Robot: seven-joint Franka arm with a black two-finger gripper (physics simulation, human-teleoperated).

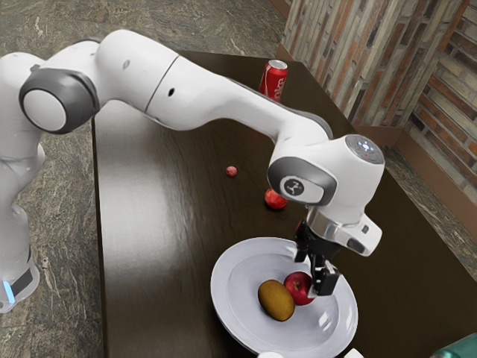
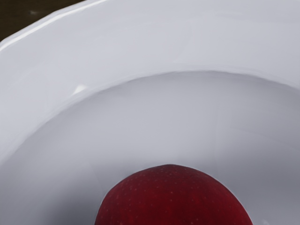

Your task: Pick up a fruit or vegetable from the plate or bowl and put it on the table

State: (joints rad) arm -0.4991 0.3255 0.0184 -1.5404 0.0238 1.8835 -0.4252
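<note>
My gripper (image 1: 312,274) is low over the white plate (image 1: 240,312) in the exterior view, its two black fingers apart. A red apple (image 1: 298,288) lies in the plate right by the fingers; the nearer finger overlaps its edge in that view, and contact cannot be told. Touching or nearly touching the apple is a brownish-yellow oval fruit (image 1: 276,300), also in the plate. The wrist view has the apple (image 2: 173,199) large at its lower edge, with the plate (image 2: 154,112) curving around it.
On the dark table (image 1: 164,224) are a red round fruit (image 1: 275,199), a small pinkish ball (image 1: 231,171) and a red soda can (image 1: 274,80), all outside the plate. A teal object (image 1: 458,349) stands at the exterior view's lower right corner, and white objects show at its lower edge.
</note>
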